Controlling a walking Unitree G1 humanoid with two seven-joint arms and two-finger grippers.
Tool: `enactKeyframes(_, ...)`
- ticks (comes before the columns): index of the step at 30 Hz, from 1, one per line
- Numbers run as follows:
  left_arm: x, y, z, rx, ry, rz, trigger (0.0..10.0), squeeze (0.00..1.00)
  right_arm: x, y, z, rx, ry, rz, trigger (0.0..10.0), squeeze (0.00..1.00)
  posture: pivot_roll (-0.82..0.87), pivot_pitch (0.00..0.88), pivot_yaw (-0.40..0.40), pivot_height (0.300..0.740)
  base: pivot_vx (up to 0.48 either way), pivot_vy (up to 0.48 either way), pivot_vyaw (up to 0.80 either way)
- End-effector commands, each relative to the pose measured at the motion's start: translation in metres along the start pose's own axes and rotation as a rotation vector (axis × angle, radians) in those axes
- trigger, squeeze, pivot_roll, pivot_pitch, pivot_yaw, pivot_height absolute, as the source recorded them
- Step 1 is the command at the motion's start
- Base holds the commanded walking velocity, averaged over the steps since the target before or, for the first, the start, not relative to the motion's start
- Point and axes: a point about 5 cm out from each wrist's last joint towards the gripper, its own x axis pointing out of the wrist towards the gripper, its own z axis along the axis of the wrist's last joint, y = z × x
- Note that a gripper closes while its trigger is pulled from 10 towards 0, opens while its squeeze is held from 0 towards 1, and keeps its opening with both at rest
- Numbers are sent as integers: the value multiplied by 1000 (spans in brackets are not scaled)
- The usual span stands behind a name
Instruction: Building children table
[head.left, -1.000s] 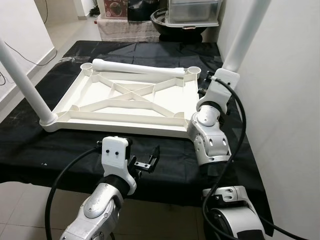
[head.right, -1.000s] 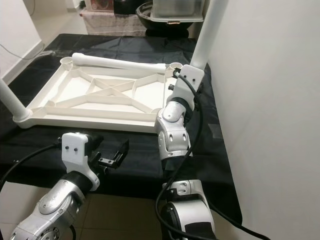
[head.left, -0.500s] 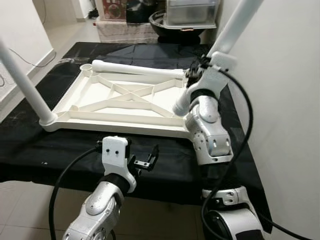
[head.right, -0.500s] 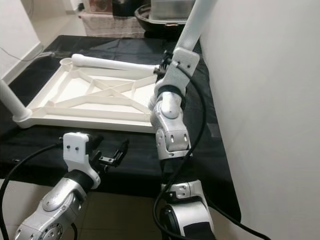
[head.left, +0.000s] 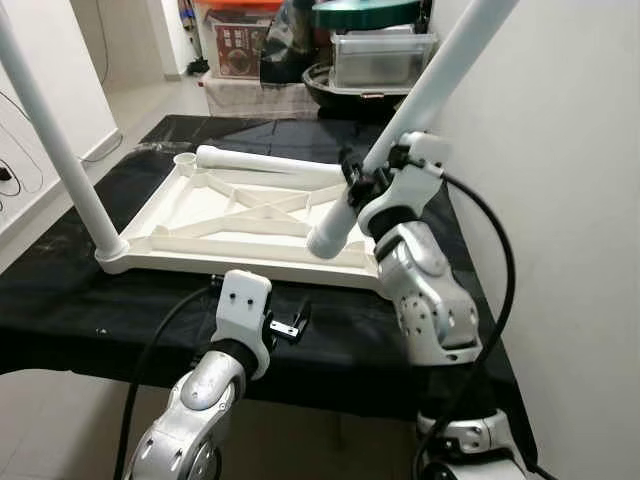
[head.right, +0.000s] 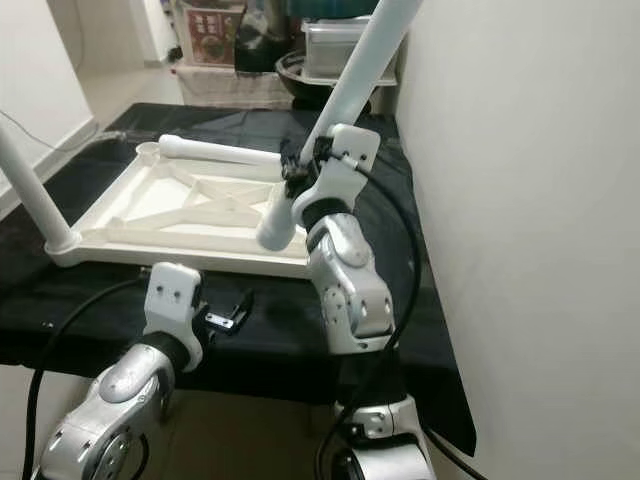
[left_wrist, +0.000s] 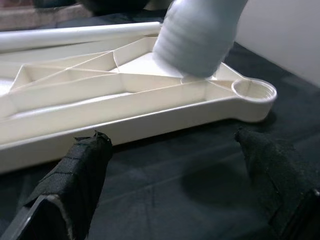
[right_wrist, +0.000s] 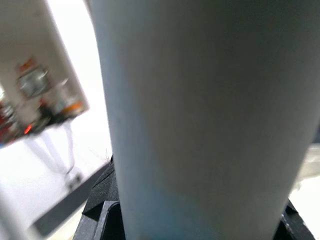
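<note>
At frame centre the right gripper (head.left: 362, 178), clamped on a tilted table leg (head.left: 420, 98), needs its threaded end lowered into the tabletop's (head.left: 210, 215) near-right socket (left_wrist: 254, 90); left gripper (head.left: 290, 325) hovers open, empty.

No text, brand, number or sign can be read anywhere in these views. The red-and-white printed box (head.left: 238, 45) on a cloth-covered stand beyond the table carries graphics, yet they are too small and blurred to make out as words. Other things show as smeared patches of colour in the right wrist view, equally unreadable.
</note>
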Motion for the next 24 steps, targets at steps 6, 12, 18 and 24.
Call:
enactKeyframes(6,10,-6,-8,42,16,-69,10000,0,-11,12,-19,31,75,88,10000,0,153,0,-31,740,0,0,0)
enactKeyframes(12,18,-16,-10,60,-3,-118,10000,0,-14,12,-23,34,100,121,10000,0,149,0,-33,740,0,0,0)
enactKeyframes(18,22,-16,-12,69,-15,-116,10000,0,-18,15,-24,47,121,154,10000,0,144,0,-31,740,0,0,0)
enactKeyframes(24,28,-15,-14,78,-17,-116,10000,0,-24,14,-26,38,141,169,10000,0,139,0,-24,740,0,0,0)
